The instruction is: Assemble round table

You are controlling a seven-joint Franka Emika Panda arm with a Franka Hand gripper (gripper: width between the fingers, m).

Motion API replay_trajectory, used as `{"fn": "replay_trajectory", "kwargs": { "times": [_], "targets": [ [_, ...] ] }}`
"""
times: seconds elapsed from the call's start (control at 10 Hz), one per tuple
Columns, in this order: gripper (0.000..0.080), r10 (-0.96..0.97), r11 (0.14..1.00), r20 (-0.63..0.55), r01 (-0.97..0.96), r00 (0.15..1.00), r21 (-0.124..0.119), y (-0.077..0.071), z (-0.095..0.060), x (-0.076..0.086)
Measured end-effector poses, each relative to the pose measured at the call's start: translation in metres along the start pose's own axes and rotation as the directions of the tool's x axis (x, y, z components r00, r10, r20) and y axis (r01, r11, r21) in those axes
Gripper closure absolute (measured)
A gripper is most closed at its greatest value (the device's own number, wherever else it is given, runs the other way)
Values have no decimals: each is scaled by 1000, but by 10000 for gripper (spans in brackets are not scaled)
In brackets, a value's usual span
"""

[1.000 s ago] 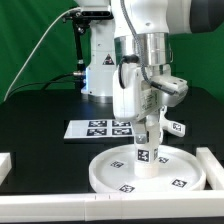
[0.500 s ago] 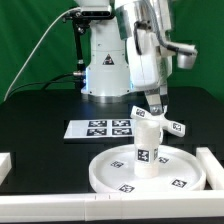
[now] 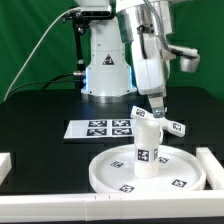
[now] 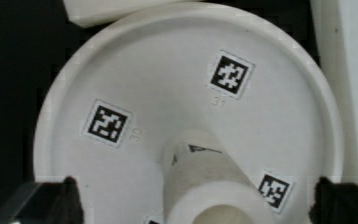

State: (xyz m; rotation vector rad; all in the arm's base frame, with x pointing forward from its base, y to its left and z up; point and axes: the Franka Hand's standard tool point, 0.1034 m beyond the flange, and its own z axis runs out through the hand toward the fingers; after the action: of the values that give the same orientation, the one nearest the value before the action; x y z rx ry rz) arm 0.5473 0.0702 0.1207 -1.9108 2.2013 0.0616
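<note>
At table front: round disc lies flat, rim up, so its hub can take the leg. The leg stands upright at its centre.
Hand: hangs just above the leg, apart from it. Wrist view shows fingers spread, pinching nothing.
Cross base: lies behind the disc. I judge it is the next pick.
Seating: I can't tell whether the leg is fully home.
Count: one disc, one leg, one cross base, one marker board, three rails.
</note>
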Motion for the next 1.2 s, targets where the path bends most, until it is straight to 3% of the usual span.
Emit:
{"fn": "replay_trajectory", "kwargs": {
  "times": [0.2, 0.3, 0.7, 1.0, 1.2],
  "targets": [
    [151, 20, 999, 8, -20, 1000, -30, 16, -1, -17],
    [151, -25, 1000, -17, 24, 1000, -20, 16, 1, -25],
    [151, -301, 953, -10, 301, 953, -25, 16, 1, -22],
    [151, -724, 685, 37, 724, 689, -78, 30, 6, -23],
    [151, -830, 551, 50, 831, 555, -74, 27, 5, -24]
  ]
}}
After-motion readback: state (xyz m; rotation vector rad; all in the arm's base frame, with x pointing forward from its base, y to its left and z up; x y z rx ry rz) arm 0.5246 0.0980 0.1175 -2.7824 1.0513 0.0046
